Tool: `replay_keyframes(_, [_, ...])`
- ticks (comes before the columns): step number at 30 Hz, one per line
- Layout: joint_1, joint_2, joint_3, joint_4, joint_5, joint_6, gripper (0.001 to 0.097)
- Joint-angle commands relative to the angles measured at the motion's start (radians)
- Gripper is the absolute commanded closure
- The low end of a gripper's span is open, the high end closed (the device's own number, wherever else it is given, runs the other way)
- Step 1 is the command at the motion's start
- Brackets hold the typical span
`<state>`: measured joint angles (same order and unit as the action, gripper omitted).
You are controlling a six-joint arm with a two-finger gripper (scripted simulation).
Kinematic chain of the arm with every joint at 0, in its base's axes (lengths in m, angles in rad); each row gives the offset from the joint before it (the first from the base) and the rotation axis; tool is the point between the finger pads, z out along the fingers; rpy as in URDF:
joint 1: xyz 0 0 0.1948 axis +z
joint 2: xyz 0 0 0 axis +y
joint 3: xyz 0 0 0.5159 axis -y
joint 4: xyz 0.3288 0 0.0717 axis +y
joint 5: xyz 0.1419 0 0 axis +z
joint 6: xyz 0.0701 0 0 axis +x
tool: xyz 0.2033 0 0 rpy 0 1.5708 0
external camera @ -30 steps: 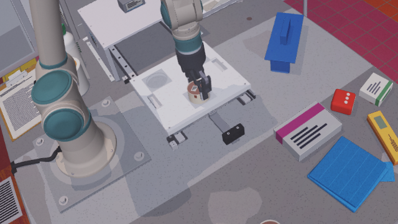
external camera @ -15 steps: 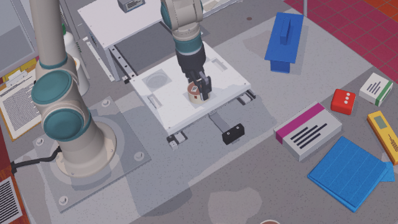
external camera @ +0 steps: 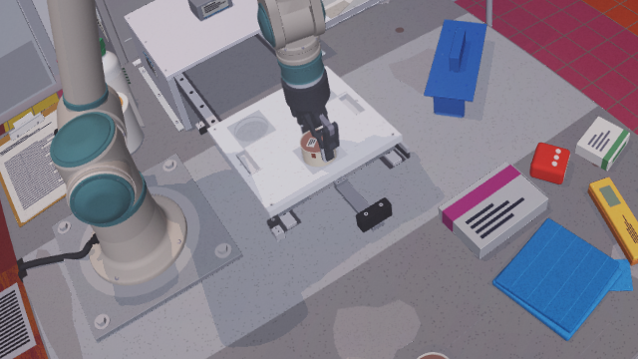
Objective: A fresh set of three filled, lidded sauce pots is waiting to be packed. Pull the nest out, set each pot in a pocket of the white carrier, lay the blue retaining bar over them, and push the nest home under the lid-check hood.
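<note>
A cream sauce pot (external camera: 314, 149) with a brown lid and striped label sits in the middle pocket of the white carrier (external camera: 304, 142), which is pulled out on its rails in front of the white hood (external camera: 199, 35). I have my gripper (external camera: 319, 142) closed around this pot from above. The pocket to the left (external camera: 251, 127) is empty, and the arm hides the pocket on the far side. The blue retaining bar (external camera: 456, 65) lies on the table to the right, apart from the carrier. A black pull handle (external camera: 374, 214) sticks out at the carrier's front.
The robot base (external camera: 114, 209) stands left of the carrier. A white box with a magenta stripe (external camera: 491, 209), a blue pad (external camera: 558, 274), a red die (external camera: 550, 162), a yellow device (external camera: 615, 214) and a small white box (external camera: 602, 142) lie at right.
</note>
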<state>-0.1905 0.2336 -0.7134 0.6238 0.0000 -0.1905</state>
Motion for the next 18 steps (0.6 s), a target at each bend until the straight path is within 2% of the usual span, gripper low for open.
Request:
replay_keyframes(1, [0.000,-0.001,0.001,0.000,0.000,0.000,0.0731])
replay_keyframes(18, [0.000,-0.001,0.001,0.000,0.000,0.000,0.0391])
